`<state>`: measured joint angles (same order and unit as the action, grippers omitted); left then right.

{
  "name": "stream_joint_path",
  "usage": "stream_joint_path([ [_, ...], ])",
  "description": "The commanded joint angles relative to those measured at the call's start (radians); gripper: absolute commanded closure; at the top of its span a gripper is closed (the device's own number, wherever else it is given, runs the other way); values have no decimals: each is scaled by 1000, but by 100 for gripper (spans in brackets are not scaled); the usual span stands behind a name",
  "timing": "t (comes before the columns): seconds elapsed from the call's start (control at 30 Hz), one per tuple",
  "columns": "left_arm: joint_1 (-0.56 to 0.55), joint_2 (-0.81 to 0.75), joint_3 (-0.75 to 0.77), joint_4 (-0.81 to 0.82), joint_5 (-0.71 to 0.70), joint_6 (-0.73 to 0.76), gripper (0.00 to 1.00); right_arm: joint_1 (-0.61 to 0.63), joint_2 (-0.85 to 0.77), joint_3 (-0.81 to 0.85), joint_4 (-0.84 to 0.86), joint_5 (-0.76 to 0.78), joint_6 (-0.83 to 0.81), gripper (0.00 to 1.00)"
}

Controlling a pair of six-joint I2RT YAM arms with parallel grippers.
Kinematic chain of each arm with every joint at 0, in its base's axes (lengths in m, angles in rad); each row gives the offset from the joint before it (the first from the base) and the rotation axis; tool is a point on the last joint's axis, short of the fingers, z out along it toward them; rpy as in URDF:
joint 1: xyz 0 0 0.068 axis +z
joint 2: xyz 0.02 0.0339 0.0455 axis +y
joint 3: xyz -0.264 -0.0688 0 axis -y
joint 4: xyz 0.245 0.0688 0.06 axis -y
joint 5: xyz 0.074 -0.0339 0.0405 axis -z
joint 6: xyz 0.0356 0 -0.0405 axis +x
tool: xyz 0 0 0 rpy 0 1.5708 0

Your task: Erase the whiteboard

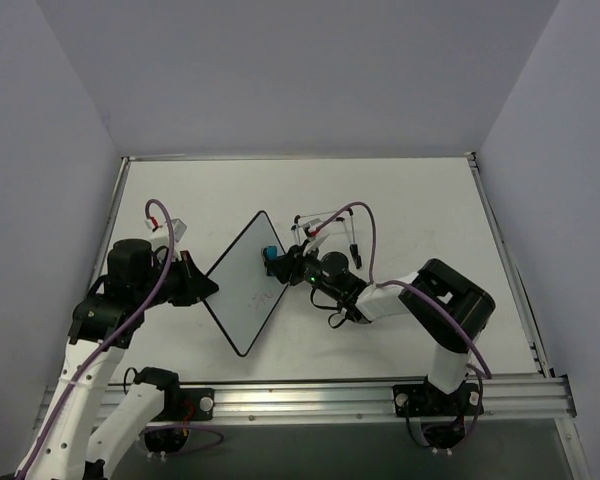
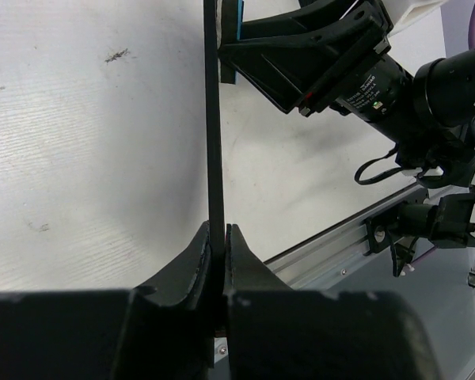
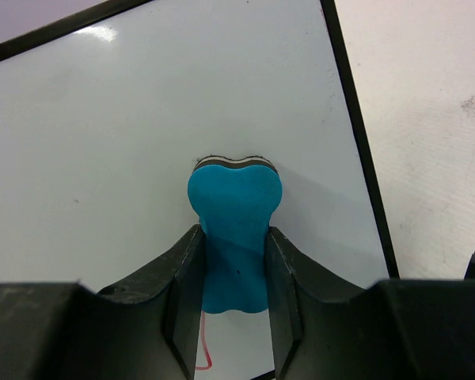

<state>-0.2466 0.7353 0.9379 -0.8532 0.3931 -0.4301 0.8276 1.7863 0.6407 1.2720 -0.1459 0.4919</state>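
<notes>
The whiteboard [image 1: 245,285] is white with a thin black rim and sits turned like a diamond at the table's middle left, with faint marks near its lower right. My left gripper [image 1: 208,288] is shut on its left corner; the left wrist view shows the rim [image 2: 214,119] edge-on, pinched between my fingers. My right gripper [image 1: 278,263] is shut on the blue bone-shaped eraser [image 3: 233,233], whose felt end presses on the board face [image 3: 103,158]. A red mark [image 3: 203,356] shows on the board just below the eraser.
The right arm [image 1: 420,295] reaches left across the table's middle. A metal rail [image 1: 360,397] runs along the near edge. Grey walls close in the left, back and right sides.
</notes>
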Motion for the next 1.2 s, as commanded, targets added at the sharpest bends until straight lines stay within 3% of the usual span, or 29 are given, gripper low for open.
stream_joint_path([
  [0.0,-19,-13,47,-50,204,-33,98,-18,50,40,-2,-34,-41,100],
  [0.47,-16,-4,19,-33,224,-15,98,-90,55,83,-57,-57,-82,100],
  [0.63,-16,-5,7,-1,233,-22,98,-73,64,60,-1,-107,-76,100],
  [0.83,-16,-13,-11,63,259,-48,98,69,19,-6,112,-130,-90,100],
  [1.17,-16,1,-21,71,257,-42,98,278,-64,-13,104,-80,-92,100],
])
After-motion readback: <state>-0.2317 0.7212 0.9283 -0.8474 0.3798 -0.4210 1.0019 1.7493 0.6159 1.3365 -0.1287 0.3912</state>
